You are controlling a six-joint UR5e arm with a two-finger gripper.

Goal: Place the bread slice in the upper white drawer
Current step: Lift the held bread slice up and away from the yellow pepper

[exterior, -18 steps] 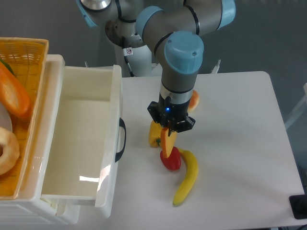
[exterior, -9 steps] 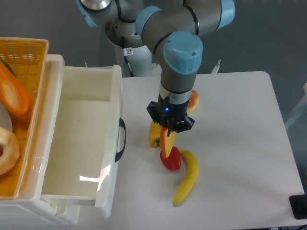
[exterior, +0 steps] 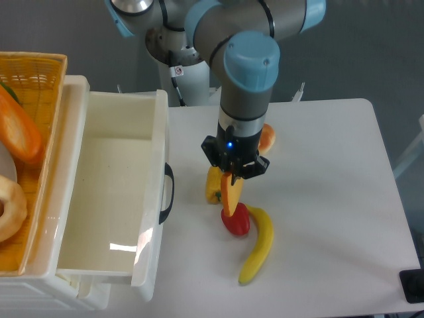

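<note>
My gripper [exterior: 232,177] is shut on the bread slice [exterior: 230,196], a thin orange slice that hangs edge-on below the fingers, well above the table. The slice hangs over a yellow pepper [exterior: 214,186] and a red pepper [exterior: 236,220]. The upper white drawer [exterior: 112,192] stands pulled open at the left, with its black handle [exterior: 168,193] facing the gripper. Its inside is bare. The gripper is to the right of the drawer, about a hand's width from the handle.
A banana [exterior: 259,245] lies right of the red pepper. A bread roll [exterior: 267,139] sits behind the arm. A woven yellow basket [exterior: 26,159] with a long orange loaf [exterior: 17,127] and a bun [exterior: 9,207] sits on top of the drawer unit at far left.
The gripper, with the slice in it, has risen slightly and shifted a little to the left. Nothing else has moved.
</note>
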